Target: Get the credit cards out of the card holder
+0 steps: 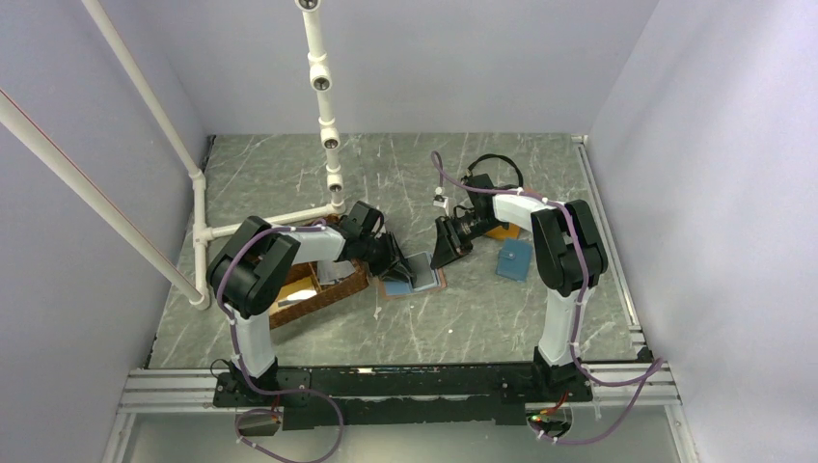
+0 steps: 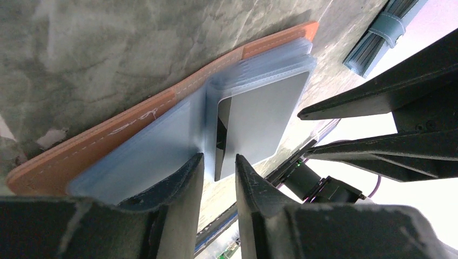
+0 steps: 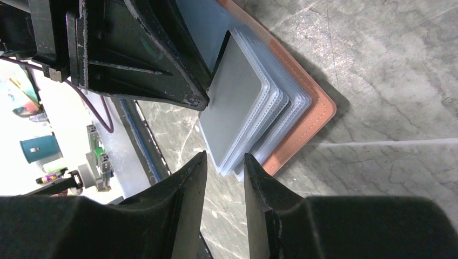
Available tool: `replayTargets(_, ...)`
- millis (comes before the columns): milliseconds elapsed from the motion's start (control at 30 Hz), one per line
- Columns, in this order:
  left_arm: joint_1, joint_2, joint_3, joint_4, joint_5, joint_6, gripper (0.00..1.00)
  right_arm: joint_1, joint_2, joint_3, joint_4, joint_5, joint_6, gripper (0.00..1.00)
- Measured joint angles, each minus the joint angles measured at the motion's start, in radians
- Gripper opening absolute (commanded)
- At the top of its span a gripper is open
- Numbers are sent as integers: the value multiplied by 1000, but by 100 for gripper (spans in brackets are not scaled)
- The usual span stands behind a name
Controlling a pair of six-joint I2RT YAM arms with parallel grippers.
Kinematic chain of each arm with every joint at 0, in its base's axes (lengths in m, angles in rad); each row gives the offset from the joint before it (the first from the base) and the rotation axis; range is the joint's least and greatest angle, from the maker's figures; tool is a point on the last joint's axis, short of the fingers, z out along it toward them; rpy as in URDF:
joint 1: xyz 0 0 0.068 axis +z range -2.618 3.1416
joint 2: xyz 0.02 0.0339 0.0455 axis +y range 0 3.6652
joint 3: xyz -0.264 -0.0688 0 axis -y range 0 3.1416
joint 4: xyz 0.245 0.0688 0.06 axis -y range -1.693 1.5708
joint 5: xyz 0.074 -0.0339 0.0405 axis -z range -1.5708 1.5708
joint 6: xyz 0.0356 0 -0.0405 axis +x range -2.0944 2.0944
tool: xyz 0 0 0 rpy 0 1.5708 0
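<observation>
The salmon-pink card holder (image 1: 422, 274) lies open on the table between the two arms, light-blue pockets up. In the left wrist view its pink cover (image 2: 135, 121) shows under the pockets, and a grey credit card (image 2: 259, 121) sticks out of a pocket. My left gripper (image 2: 216, 172) is open by a narrow gap, with the card's near edge at its fingertips. My right gripper (image 3: 224, 162) is also narrowly open and empty, just short of the fanned pockets and the grey card (image 3: 237, 113). In the top view the left gripper (image 1: 397, 262) and right gripper (image 1: 446, 253) flank the holder.
A teal-blue wallet (image 1: 514, 258) lies right of the right gripper, and an orange wallet (image 1: 502, 231) sits partly hidden behind that arm. A wicker basket (image 1: 313, 287) stands under the left arm. A white pipe frame (image 1: 198, 207) stands at the back left.
</observation>
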Motion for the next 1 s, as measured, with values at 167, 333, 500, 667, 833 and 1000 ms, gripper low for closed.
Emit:
replayTargets(167, 0, 0, 0, -2, -1, 0, 33, 3, 7, 5, -6, -1, 0, 36)
replayTargets(333, 0, 0, 0, -2, -1, 0, 34, 18, 29, 13, -10, -3, 0, 36)
replayTargets(500, 1, 0, 0, -3, 0, 6, 35, 36, 48, 25, -19, -9, 1, 34)
replayTargets(667, 2, 0, 0, -1, 2, 6, 35, 39, 49, 28, -21, -9, 0, 27)
replayTargets(833, 3, 0, -1, -1, 4, 6, 36, 39, 48, 30, -21, -36, 0, 19)
replayTargets(1000, 5, 0, -1, -1, 11, 6, 37, 39, 48, 32, -21, -63, 0, 22)
